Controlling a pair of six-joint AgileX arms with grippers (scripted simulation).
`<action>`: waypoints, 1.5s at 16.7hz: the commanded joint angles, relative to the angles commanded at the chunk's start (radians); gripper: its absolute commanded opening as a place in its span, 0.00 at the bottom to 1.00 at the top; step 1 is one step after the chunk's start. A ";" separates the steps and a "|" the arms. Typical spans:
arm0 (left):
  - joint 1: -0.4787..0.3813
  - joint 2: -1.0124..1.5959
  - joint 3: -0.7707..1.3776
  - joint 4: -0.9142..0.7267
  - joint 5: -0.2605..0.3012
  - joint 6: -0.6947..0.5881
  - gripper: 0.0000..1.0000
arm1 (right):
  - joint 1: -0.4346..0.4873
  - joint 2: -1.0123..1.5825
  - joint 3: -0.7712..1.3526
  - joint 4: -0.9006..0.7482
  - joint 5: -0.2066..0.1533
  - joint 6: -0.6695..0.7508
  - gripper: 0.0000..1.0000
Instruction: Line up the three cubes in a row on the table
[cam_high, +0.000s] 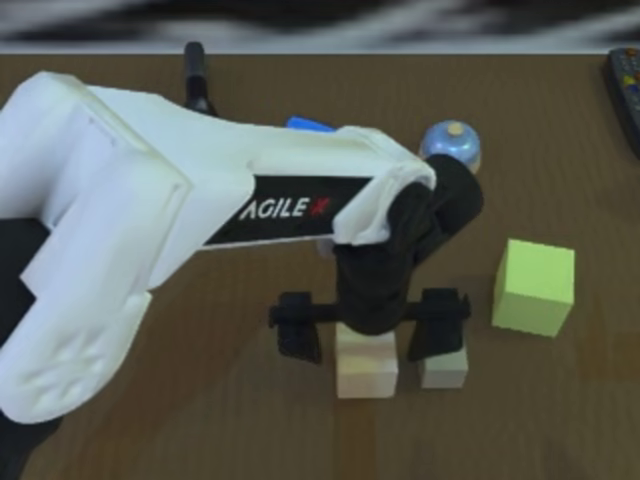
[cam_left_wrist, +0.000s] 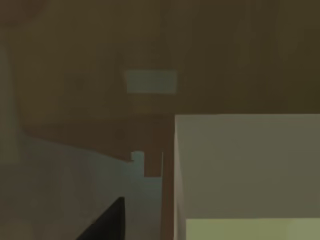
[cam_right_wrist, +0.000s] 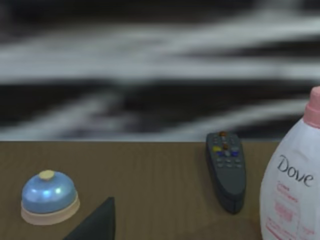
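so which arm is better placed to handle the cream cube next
Left. Its claw hangs open directly over the cream cube, fingers straddling it, beside the small grey cube. The right arm is not visible in the top view.

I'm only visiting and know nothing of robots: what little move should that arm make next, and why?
Probably close the fingers. The left gripper hangs open over the medium cream cube, a finger on each side. The small grey-olive cube sits close by, and the large lime-green cube lies farther right.
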 joint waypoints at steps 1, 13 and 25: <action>0.000 0.000 0.000 0.000 0.000 0.000 1.00 | 0.000 0.000 0.000 0.000 0.000 0.000 1.00; 0.016 -0.082 0.143 -0.224 -0.001 -0.004 1.00 | 0.000 0.000 0.000 0.000 0.000 0.000 1.00; 0.144 -0.362 -0.091 -0.074 -0.006 0.071 1.00 | 0.052 0.253 0.232 -0.160 -0.003 0.085 1.00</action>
